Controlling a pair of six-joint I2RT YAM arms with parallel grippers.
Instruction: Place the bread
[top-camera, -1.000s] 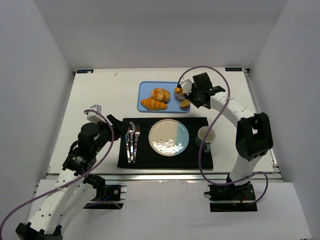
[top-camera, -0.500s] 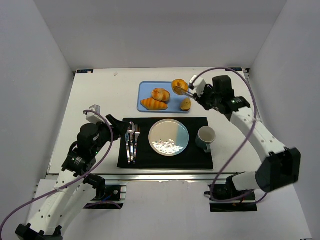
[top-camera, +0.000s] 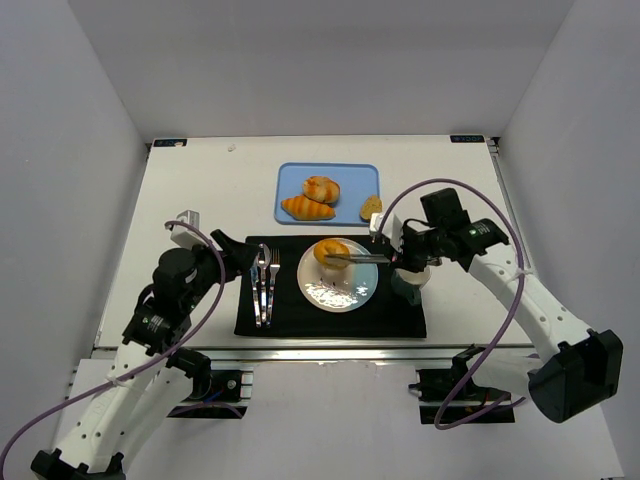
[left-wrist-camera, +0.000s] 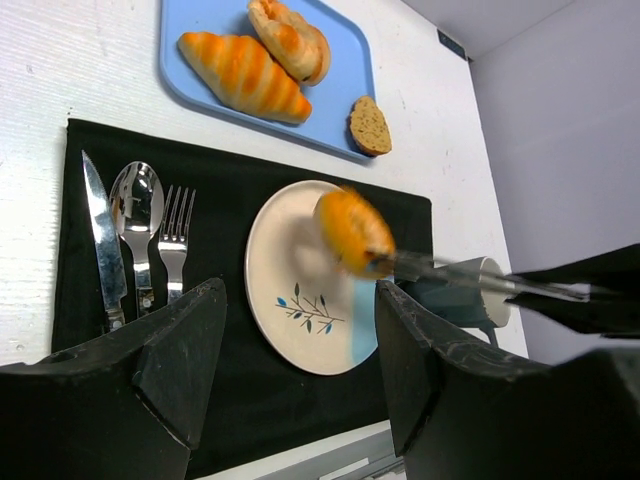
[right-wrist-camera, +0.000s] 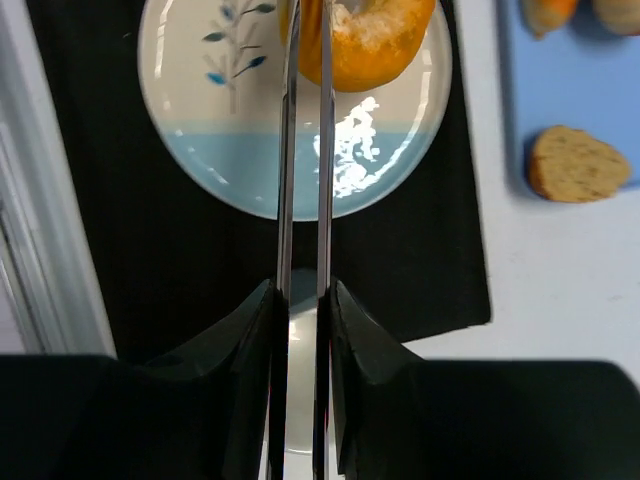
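My right gripper is shut on metal tongs. The tongs pinch an orange bread roll. The roll is over the far half of the cream and blue plate; I cannot tell if it touches the plate. The left wrist view shows the roll over the plate, with the tongs reaching in from the right. My left gripper is open and empty, left of the plate.
A blue tray behind the mat holds a croissant, a round roll and a small brown bread piece. A dark mug stands under my right arm. A knife, spoon and fork lie on the black placemat.
My right arm has carried the roll in the tongs from the blue tray, up and then toward me, to over the plate. The left arm has not moved.
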